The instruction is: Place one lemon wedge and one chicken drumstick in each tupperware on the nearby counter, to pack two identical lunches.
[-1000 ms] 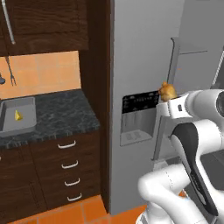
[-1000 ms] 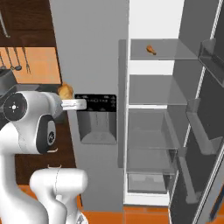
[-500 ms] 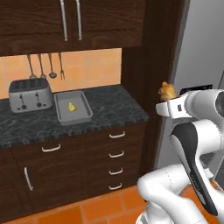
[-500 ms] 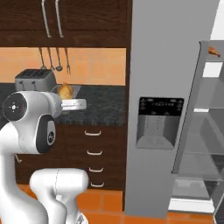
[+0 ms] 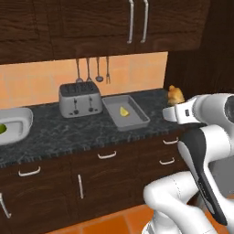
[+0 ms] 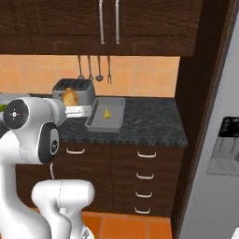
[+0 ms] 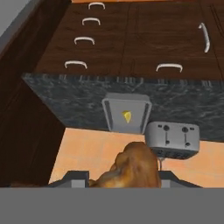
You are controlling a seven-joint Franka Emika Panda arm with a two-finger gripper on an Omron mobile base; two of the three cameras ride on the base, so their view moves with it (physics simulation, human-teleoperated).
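Observation:
My gripper is shut on a golden-brown chicken drumstick, held up in front of the arm above the counter's right end. The same drumstick sticks up from the hand in the left base view, and the drumstick shows likewise in the right base view. The rectangular tupperware sits beside the toaster with a yellow lemon wedge in it. That tupperware and lemon wedge lie ahead of the hand. The rounded tupperware at far left holds a yellow-green lemon wedge.
A silver four-slot toaster stands left of the tray, with utensils hanging on the orange wall behind. Dark upper cabinets overhang the counter. A tall dark panel and the grey fridge bound the right side.
The whole picture has slid from the fridge to the counter, so the base has driven left. The drumstick stays in my gripper, held as before.

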